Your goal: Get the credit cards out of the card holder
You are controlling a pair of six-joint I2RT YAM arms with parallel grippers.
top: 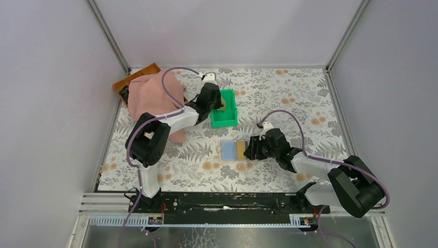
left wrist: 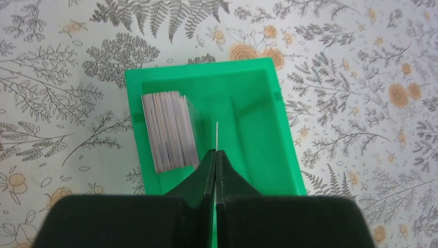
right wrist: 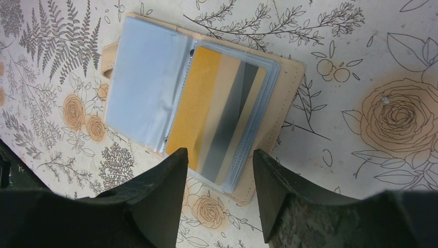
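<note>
The card holder lies open on the table, pale blue sleeves inside and a tan cover. A yellow credit card with a dark stripe sits in its right-hand clear sleeve. My right gripper is open just in front of the holder's near edge, beside it in the top view. My left gripper hovers over the green bin. It is shut on a thin card seen edge-on. A stack of grey cards leans against the bin's left wall.
The green bin stands behind the holder in mid-table. A pink cloth lies over a brown tray at the back left. Grey walls and metal rails enclose the flowered tabletop.
</note>
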